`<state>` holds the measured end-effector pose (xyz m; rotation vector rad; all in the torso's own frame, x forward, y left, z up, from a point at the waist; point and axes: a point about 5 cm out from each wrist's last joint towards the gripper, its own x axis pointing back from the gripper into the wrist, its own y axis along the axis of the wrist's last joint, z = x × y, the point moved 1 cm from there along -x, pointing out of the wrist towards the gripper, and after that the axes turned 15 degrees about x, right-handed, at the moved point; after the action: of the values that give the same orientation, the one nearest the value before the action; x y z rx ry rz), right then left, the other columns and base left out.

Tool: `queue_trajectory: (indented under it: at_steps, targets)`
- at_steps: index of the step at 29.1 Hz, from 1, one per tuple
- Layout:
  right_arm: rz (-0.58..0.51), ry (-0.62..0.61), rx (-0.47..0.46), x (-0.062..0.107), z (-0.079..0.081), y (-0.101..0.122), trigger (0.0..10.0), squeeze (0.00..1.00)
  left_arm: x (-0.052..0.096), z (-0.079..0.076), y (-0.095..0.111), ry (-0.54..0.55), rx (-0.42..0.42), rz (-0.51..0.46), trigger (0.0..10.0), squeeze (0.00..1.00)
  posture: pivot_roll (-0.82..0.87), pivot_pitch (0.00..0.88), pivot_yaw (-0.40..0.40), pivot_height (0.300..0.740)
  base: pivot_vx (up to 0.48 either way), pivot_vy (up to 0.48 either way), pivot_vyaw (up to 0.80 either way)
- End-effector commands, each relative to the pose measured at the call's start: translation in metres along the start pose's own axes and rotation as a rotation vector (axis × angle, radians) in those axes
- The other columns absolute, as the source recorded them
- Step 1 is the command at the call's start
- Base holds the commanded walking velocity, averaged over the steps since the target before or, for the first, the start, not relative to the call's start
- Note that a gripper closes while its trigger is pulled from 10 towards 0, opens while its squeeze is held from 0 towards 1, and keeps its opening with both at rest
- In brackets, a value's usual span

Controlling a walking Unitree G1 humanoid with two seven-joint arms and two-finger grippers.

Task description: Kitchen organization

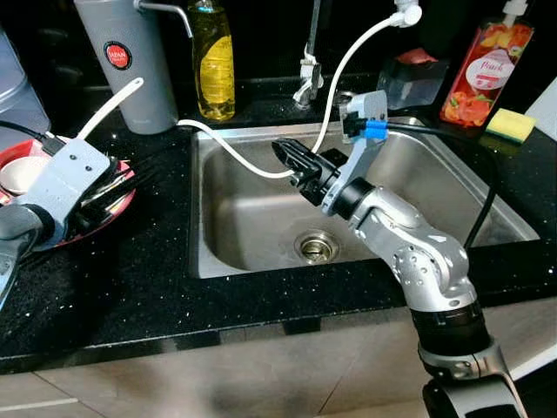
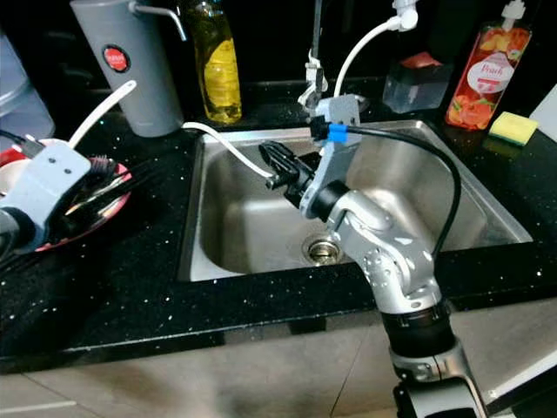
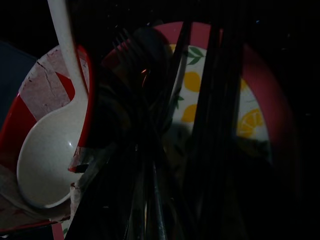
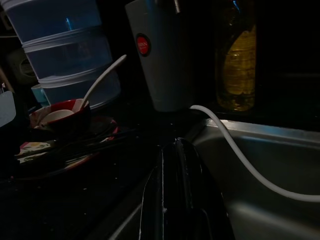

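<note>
Left claw [image 1: 109, 187] is hovering over cutlery on the red plate [image 1: 122, 205], grip state unclear; right claw [image 1: 294, 161] is hanging clenched above the sink [image 1: 418, 165]. The white spoon [image 3: 47, 165], light and slick, is likely best pinched at the handle.

plate [image 1: 122, 205]: red-rimmed, on counter left of sink | spoon [image 1: 109, 109]: white, in bowl [image 4: 62, 117]

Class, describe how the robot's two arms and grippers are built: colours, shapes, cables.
Right arm: rounded silver joints, black cuff, black cable with a blue clip. Right gripper: two long black fingers. Left gripper: black fingers under a grey boxy mount.
</note>
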<state>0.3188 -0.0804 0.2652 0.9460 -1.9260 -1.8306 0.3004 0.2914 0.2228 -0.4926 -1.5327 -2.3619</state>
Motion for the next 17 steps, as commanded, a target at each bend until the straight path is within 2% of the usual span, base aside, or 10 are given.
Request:
queue_trajectory:
  at_steps: [1, 2, 3, 4, 5, 6, 17]
  targets:
    - [0.01, 0.003, 0.0, 0.0025, 0.0019, -0.0014, 10.0, 0.0, -0.0021, 0.001, -0.0037, 0.002, -0.034, 0.028, 7.3, 0.0, 0.11, 0.029, 0.01, 0.74, 0.0, 0.0, 0.0]
    - [0.01, 0.003, 0.0, 0.0025, 0.0019, -0.0014, 10.0, 0.0, -0.0021, 0.001, -0.0037, 0.002, -0.034, 0.028, 7.3, 0.0, 0.11, 0.029, 0.01, 0.74, 0.0, 0.0, 0.0]
    - [0.01, 0.001, 0.001, 0.0028, 0.0017, -0.0014, 10.0, 0.0, -0.0028, -0.0002, -0.0036, -0.003, -0.035, 0.028, 4.7, 0.0, 0.11, 0.029, 0.011, 0.74, 0.0, 0.0, 0.0]
    - [0.01, 0.0, 0.001, 0.0029, 0.0016, -0.0014, 10.0, 0.0, -0.0032, -0.0009, -0.0035, -0.006, -0.036, 0.027, 4.7, 0.0, 0.11, 0.029, 0.011, 0.74, 0.0, 0.0, 0.0]
    - [0.01, 0.0, 0.001, 0.003, 0.0015, -0.0014, 10.0, 0.0, -0.0036, -0.0017, -0.0034, -0.01, -0.038, 0.026, 2.7, 0.0, 0.11, 0.029, 0.011, 0.74, 0.0, 0.0, 0.0]
    - [0.01, -0.001, 0.001, 0.0032, 0.0015, -0.0014, 10.0, 0.0, -0.0041, -0.0026, -0.0034, -0.015, -0.039, 0.025, 0.0, 0.0, 0.11, 0.031, 0.012, 0.74, 0.0, 0.0, 0.0]
    - [0.012, -0.004, 0.0, 0.0039, 0.0009, -0.0018, 10.0, 0.0, -0.0051, -0.0085, -0.0044, -0.043, -0.044, 0.014, 0.0, 0.0, 0.11, 0.031, 0.01, 0.74, 0.0, 0.0, 0.0]
